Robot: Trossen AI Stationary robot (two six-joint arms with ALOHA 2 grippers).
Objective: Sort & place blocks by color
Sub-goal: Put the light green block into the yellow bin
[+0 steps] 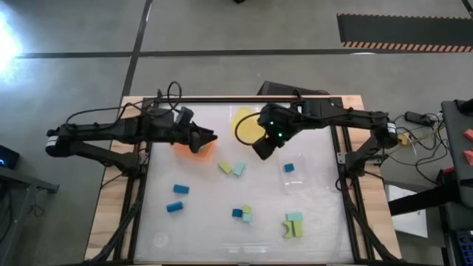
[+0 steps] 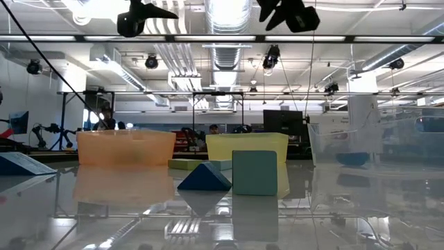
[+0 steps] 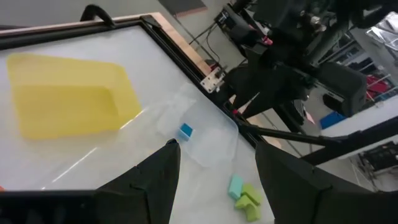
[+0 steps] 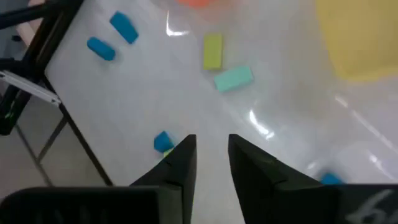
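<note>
Both arms hang above the white table point(image 1: 318, 222), meeting near the top centre of the overhead picture. The left gripper point(image 1: 212, 137) hovers over the orange bin point(image 1: 198, 151), its fingers point(image 3: 158, 171) standing well apart with nothing between them. The right gripper point(image 1: 261, 153) hangs just below the yellow bin point(image 1: 246, 125); its two fingers point(image 4: 181, 163) are drawn close, only a narrow gap left, and I see nothing held in it.

The blocks lie scattered on the table, none in the orange or yellow bin as far as I can see. A yellow-green bar point(image 1: 225, 168) and a mint block point(image 1: 239, 169) touch just below the grippers. Two blue blocks point(image 1: 180, 190) point(image 1: 174, 207) sit toward the lower left. A small blue cube point(image 1: 289, 168) lies inside the clear tray point(image 1: 295, 179) at centre right. A blue, green and mint trio point(image 1: 242, 213) rests at lower centre, and a mint and green cluster point(image 1: 293, 225) at lower right.
</note>
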